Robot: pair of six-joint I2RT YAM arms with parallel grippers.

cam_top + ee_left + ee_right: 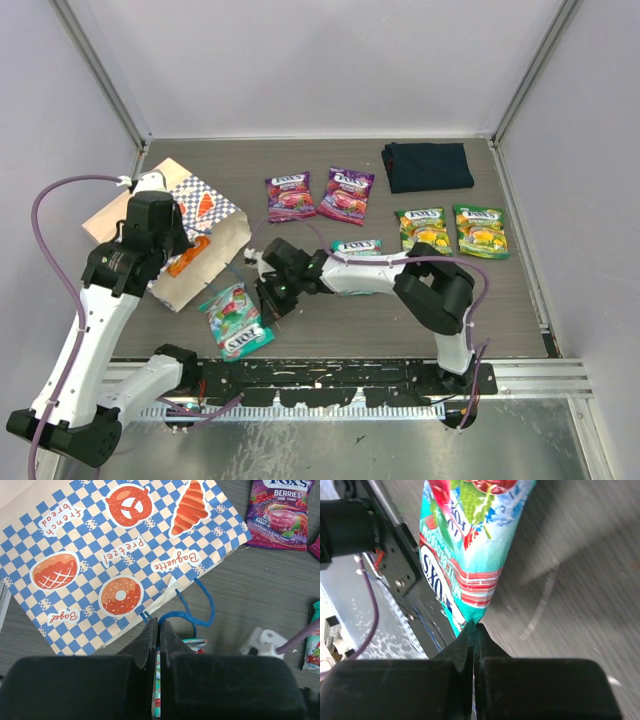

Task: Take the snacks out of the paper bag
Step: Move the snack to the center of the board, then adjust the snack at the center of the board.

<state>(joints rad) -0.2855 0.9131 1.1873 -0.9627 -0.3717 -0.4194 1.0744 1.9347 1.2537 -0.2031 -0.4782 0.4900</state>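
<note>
Teal snack packet (235, 320) at near left of desk (340, 325), edge pinched in clenched jaws of right gripper (474, 627); paper bag (100, 555) flat at far left, left gripper (159, 625) over its mouth, jaws pressed together on the bag's blue cord handle; purple snacks (290, 195) and green snacks (421, 228) lying to right.

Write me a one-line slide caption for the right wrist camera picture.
Right gripper, fingers shut, pinches a corner of a teal candy packet over the dark table.
</note>
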